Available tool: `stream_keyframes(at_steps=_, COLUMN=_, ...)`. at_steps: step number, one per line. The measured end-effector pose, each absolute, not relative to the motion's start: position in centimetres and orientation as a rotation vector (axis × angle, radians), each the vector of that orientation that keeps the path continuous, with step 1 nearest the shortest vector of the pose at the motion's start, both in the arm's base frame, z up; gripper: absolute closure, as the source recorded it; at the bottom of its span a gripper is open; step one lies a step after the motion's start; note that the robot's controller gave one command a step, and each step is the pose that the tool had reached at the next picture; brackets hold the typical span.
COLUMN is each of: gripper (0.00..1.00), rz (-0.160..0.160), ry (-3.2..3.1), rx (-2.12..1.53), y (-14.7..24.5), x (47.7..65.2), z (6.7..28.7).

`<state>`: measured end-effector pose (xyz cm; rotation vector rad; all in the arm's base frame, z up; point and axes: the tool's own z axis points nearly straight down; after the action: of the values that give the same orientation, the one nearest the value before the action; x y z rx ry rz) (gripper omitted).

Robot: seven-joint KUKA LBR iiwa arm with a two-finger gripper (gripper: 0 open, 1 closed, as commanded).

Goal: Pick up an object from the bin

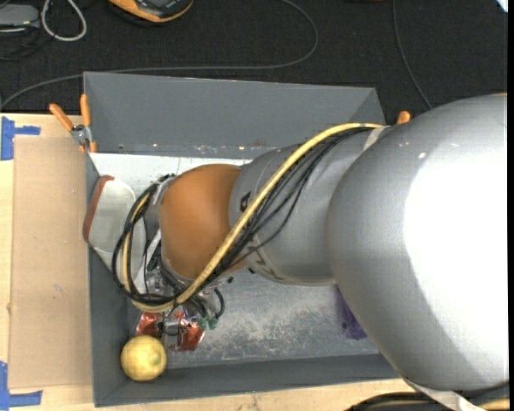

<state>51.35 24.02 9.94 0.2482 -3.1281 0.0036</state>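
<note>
The arm point(411, 238) is extended in from the right, angled down to the lower left. Its orange wrist cover point(193, 221) is ringed by cables point(122, 255). The gripper point(182, 318) is held low.

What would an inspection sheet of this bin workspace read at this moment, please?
Surface: grey metal bin, its floor scuffed along the near side.
Job's things: red-and-copper crinkled thing in the near left corner, directly under the gripper; yellow round thing beside it, closer to the corner.
Clutter: white thing with a brown edge against the left wall; purple thing partly hidden under the arm.
Grippers: gripper low over the crinkled thing; whether it holds it cannot be told.
Cables: yellow and black cables run along the arm past the orange wrist cover.
Surroundings: dark floor behind the bin, with loose cables on it.
</note>
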Motion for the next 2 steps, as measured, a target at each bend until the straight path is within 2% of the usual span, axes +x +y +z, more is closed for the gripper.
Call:
stream_keyframes(at_steps=1, gripper=1.00, rz=0.009, ry=-3.117, rx=0.305, y=23.7, x=50.3, z=19.6)
stream_keyframes(at_steps=2, gripper=1.00, rz=0.006, ry=-3.123, rx=0.275, y=24.3, x=51.6, z=12.8)
